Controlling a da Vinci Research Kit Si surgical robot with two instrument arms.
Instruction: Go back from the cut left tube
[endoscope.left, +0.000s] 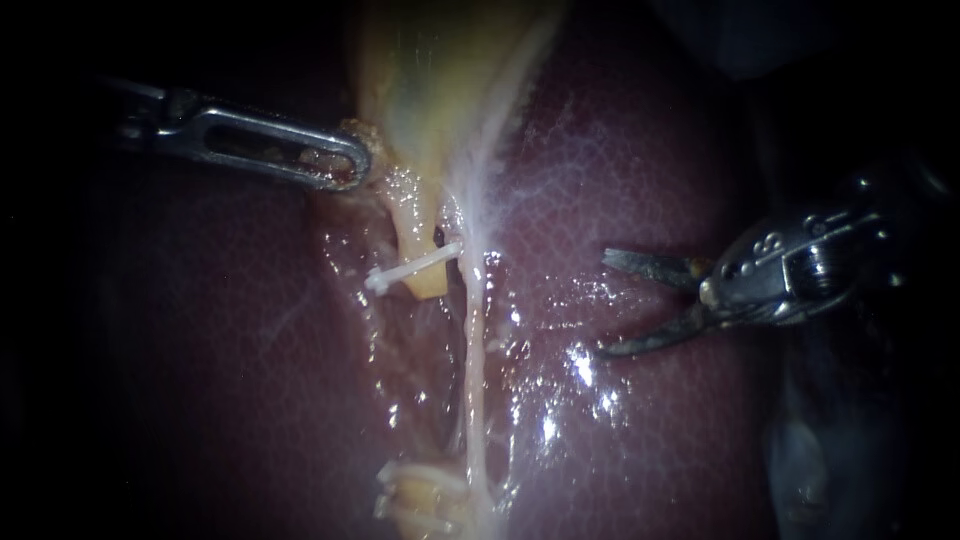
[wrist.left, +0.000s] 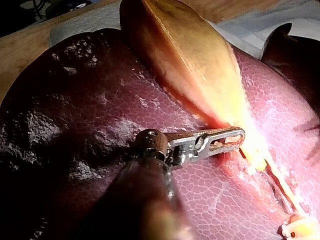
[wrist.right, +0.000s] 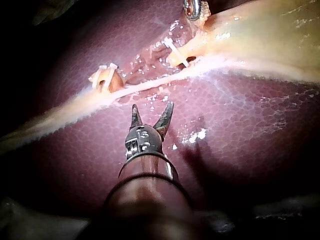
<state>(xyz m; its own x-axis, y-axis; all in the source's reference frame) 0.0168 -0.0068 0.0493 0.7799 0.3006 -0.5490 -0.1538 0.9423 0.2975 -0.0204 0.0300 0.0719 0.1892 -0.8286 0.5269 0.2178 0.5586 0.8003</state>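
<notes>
1. Backing off from the cut, yellowish left tube (endoscope.left: 428, 278) is the step in hand. My right instrument (endoscope.left: 603, 304) hangs over the dark red liver (endoscope.left: 650, 150), well apart from that tube, its pincer open with a clear gap between the 2 blade-like jaws.
2. The next move, I judge, calls for a straight pull along my shaft, clear of the intact pale right tube (endoscope.left: 478, 380).
3. My left instrument (endoscope.left: 350, 165) has its pincer closed on the yellowish gallbladder (endoscope.left: 440, 70), at its neck.
4. The cut tube's long axis runs from that neck downward in the endoscope view. Its upper stump, crossed by a thin white clip (endoscope.left: 412, 267), points at the clipped lower stump (endoscope.left: 420, 497), with a gap between them.
</notes>
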